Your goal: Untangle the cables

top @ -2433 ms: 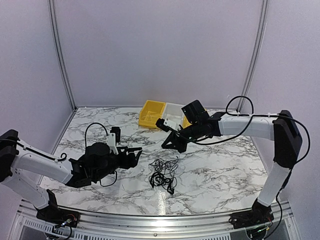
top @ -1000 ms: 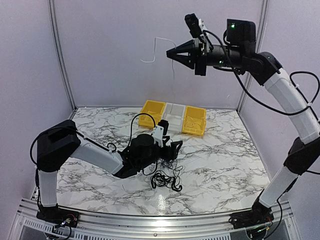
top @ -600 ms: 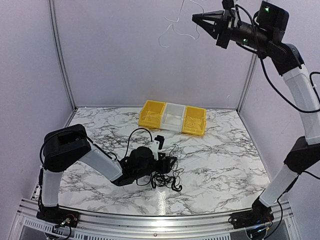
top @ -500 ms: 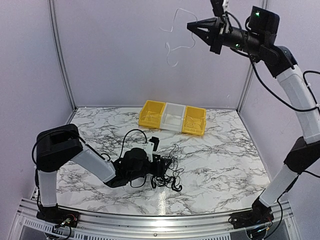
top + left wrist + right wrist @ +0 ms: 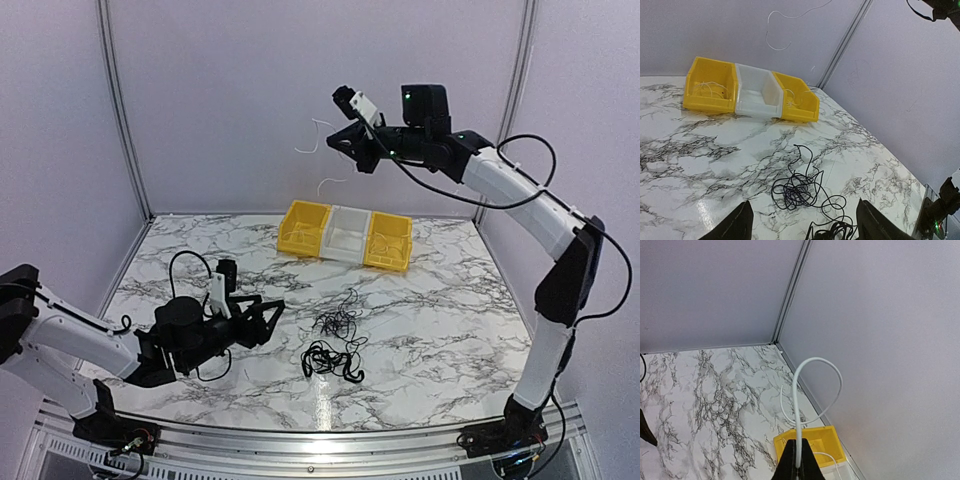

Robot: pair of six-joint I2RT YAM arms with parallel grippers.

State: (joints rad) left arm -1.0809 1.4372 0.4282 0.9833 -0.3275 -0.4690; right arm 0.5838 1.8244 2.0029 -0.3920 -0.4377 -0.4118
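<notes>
Your right gripper (image 5: 338, 145) has come down from high up, with the white cable (image 5: 312, 138) trailing off its tips. Your left gripper (image 5: 268, 312) has backed off, spread wide, and the black cables (image 5: 330, 347) are just ahead of it.

Left wrist: fingers (image 5: 740, 227) apart — black cables (image 5: 797, 192) ahead, between them.

Right wrist: jaws pinched on the white cable (image 5: 795, 405), which loops beyond the tips. One strand looks free — the black knot remains.

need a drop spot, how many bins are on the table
3, in a row at the back of the table: left yellow bin, white bin in the middle, right yellow bin. None seem hidden.
</notes>
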